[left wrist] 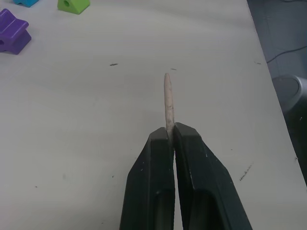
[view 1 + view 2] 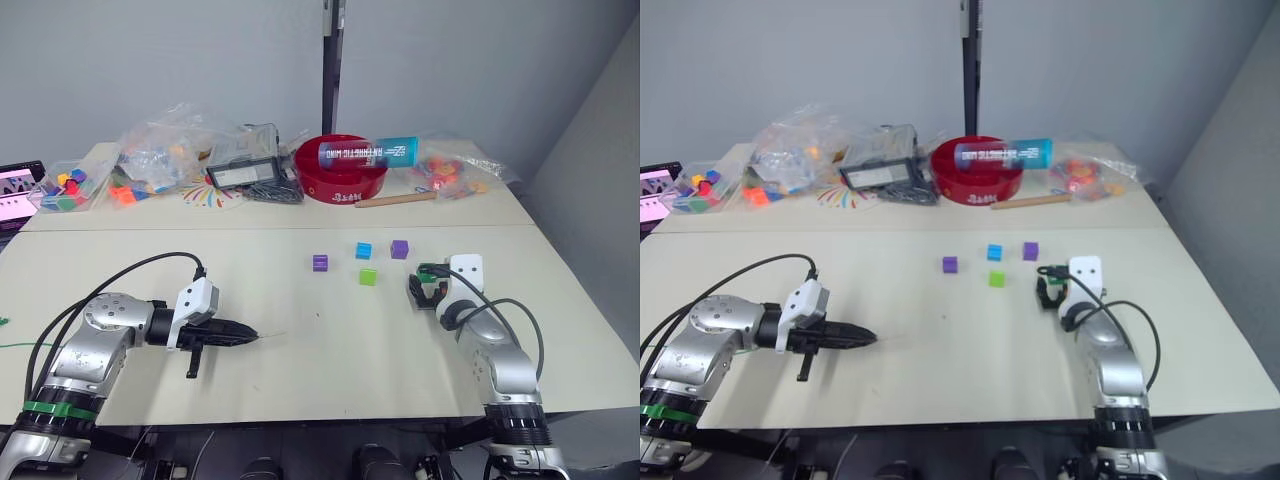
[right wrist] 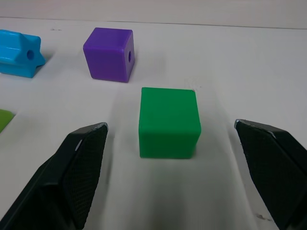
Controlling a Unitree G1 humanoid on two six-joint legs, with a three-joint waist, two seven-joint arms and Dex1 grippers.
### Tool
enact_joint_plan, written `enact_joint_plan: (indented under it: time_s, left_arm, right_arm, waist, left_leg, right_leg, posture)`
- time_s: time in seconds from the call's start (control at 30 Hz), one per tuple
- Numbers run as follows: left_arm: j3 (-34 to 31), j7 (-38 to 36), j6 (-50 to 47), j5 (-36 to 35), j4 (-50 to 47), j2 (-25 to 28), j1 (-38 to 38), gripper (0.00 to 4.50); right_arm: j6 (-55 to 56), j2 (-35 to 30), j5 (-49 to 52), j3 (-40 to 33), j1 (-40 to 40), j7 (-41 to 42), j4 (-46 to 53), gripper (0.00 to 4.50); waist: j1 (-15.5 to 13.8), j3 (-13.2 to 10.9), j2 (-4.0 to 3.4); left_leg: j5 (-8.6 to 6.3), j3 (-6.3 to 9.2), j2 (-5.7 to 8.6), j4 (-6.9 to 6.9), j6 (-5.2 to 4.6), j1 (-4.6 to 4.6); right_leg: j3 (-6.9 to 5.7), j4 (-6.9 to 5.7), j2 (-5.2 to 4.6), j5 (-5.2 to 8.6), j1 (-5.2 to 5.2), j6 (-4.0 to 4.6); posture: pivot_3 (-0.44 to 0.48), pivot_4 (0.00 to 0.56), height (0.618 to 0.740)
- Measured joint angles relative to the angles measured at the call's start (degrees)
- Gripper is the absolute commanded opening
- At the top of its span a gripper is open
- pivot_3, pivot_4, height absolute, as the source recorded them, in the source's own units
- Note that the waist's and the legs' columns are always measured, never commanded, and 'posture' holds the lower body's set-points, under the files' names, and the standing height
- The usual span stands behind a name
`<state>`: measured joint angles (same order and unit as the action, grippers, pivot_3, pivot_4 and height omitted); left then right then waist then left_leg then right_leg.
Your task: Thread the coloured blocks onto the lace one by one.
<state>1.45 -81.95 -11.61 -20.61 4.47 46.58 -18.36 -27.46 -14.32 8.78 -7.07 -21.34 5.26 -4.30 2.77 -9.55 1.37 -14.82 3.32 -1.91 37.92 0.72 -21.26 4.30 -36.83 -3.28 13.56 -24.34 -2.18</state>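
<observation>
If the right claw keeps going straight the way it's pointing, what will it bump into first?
The right gripper is open, and the dark green block sits straight ahead between its fingers, so it would probably meet that first. A purple block lies further on, a little to one side.

The left hand (image 2: pixel 240 336) is being held pinched closed, low over the bench; the right hand (image 3: pixel 175 167) is being held spread wide.

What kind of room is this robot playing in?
Probably a robot lab or test room, set up with toys. A plain pale table stands by bare grey walls, clear plastic bags of colourful toy pieces and a red round bowl sit at the back, and a small dark green plastic cube waits.
</observation>
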Motion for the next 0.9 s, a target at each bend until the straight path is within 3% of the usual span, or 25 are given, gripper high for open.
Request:
enact_joint_plan:
  time_s: [0.1, 0.2, 0.43, 0.63, 0.9]
  left_arm:
    - [0.0, 0.1, -0.3, 0.0, 0.0, 0.0, 0.0, 0.02]
    - [-0.1, 0.2, -1.1, -0.3, -0.1, 0.0, 0.0, 0.00]
    - [-0.2, 0.2, -1.3, -1.0, -0.2, 0.0, 0.0, 0.00]
    - [-0.2, 0.3, -1.2, -1.0, 0.0, 0.2, -0.2, 0.00]
    - [-0.2, 0.2, -0.9, -1.0, 1.5, 0.1, -1.5, 0.00]
  right_arm:
    - [1.0, 0.6, -0.9, -0.1, -2.0, -1.5, -3.2, 4.50]
    - [2.7, 0.8, -1.1, -0.4, -3.0, -1.8, -5.6, 3.66]
    - [5.0, 1.7, -0.7, -0.6, -2.9, -0.6, -6.5, 1.23]
    - [2.1, 3.7, -0.1, -0.5, 3.1, -0.8, 3.4, 1.18]
    - [-8.7, 7.8, 2.3, 5.4, 16.1, -2.0, 31.9, 1.18]
  waist:
    - [0.1, 0.0, 0.00]
    - [0.1, 0.0, 0.00]
    - [0.1, 0.0, 0.00]
    - [0.0, 0.0, -0.01]
    - [0.0, 0.0, -0.02]
  left_leg:
    - [0.00, 0.00, 0.00, 0.00, 0.00, 0.01]
    - [0.00, 0.00, 0.00, 0.00, 0.00, 0.01]
    - [0.00, 0.00, 0.00, 0.00, 0.00, 0.00]
    - [0.00, 0.03, 0.00, -0.03, 0.00, -0.01]
    - [0.00, 0.05, -0.02, -0.03, 0.00, -0.02]
  right_leg:
    - [0.00, 0.00, 0.00, 0.00, 0.00, 0.00]
    - [0.00, -0.01, 0.00, 0.00, 0.00, 0.00]
    - [0.00, -0.01, -0.01, 0.00, 0.00, 0.00]
    - [0.00, -0.05, 0.00, 0.00, -0.03, 0.00]
    - [-0.03, -0.05, 0.01, 0.04, -0.06, 0.02]
  posture:
    - [0.000, 0.150, 0.731]
    - [0.000, 0.150, 0.731]
    - [0.000, 0.150, 0.731]
    - [0.000, 0.150, 0.731]
    - [0.000, 0.150, 0.731]
